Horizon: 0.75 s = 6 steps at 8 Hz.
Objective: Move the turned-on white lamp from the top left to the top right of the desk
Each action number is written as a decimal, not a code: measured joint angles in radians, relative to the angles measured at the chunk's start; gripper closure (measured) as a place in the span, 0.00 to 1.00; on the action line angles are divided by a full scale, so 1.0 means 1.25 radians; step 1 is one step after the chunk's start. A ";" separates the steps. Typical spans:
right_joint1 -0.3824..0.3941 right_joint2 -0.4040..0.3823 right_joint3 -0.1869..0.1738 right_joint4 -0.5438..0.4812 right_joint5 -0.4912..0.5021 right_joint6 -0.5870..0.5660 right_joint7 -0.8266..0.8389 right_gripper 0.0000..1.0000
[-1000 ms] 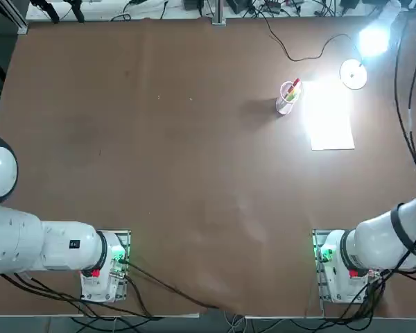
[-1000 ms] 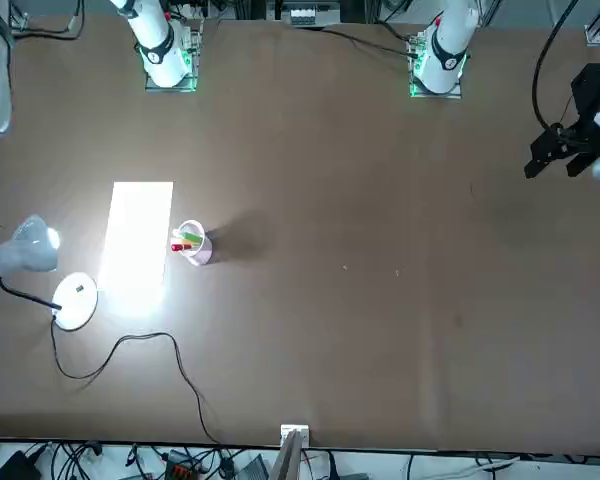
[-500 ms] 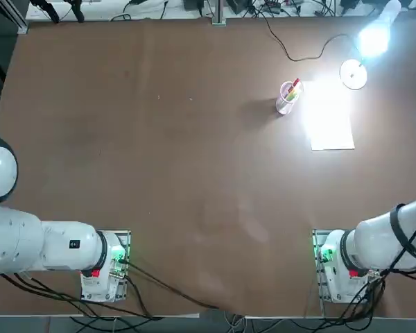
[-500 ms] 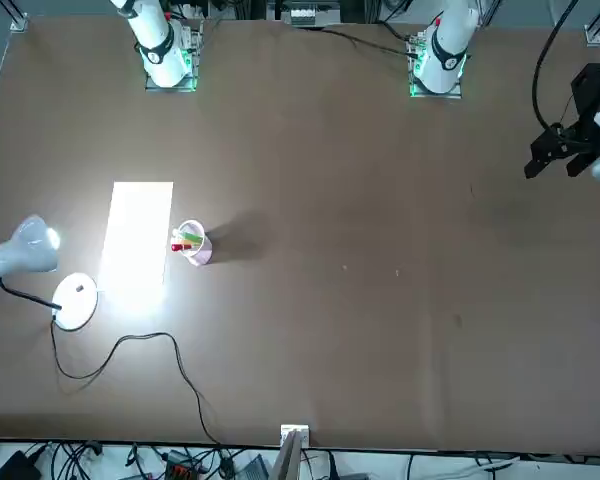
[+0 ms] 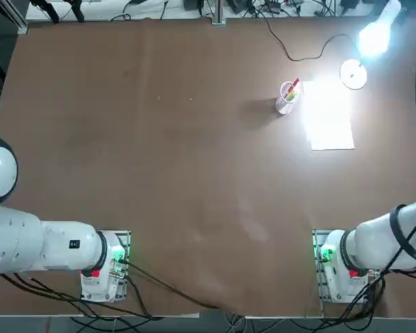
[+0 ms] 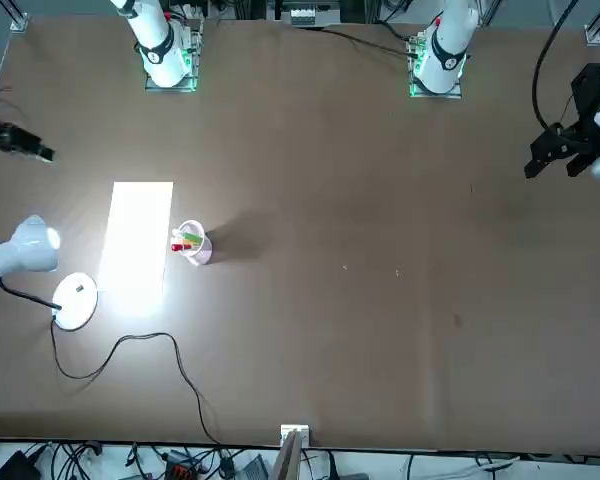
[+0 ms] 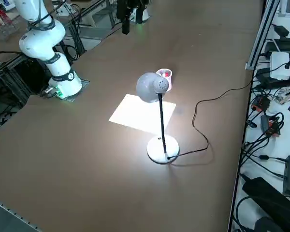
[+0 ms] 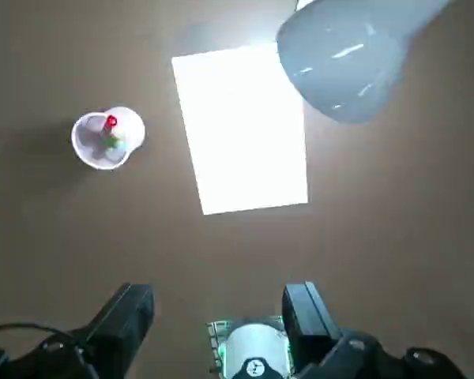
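Note:
The white lamp stands lit at the top right of the brown desk (image 5: 180,152). Its disc base (image 5: 353,73) rests on the desk and its glowing head (image 5: 373,40) points toward the paper. The black cord (image 5: 298,52) trails off over the far edge. The front view shows the lamp's base (image 6: 74,300) and head (image 6: 25,250) at the left. My right gripper (image 8: 217,312) hangs high above the lamp head (image 8: 349,59), open, with nothing between its fingers. A dark part of it (image 6: 18,143) shows at the front view's left edge.
A pale pink cup with red pens (image 5: 287,97) stands left of a white paper sheet (image 5: 331,125) lit by the lamp. The right arm's base (image 5: 343,267) sits at the near right. Cables and power boxes (image 7: 273,111) lie beyond the desk's far edge.
My right arm has shifted over the desk's right edge, and a dark part of its gripper now shows in the front view. Lamp, cup and paper have not moved.

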 joint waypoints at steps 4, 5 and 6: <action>0.015 -0.130 0.003 -0.289 0.014 0.337 -0.011 0.00; 0.002 -0.153 0.003 -0.296 0.014 0.329 -0.020 0.00; -0.008 -0.167 0.005 -0.294 0.014 0.303 -0.024 0.00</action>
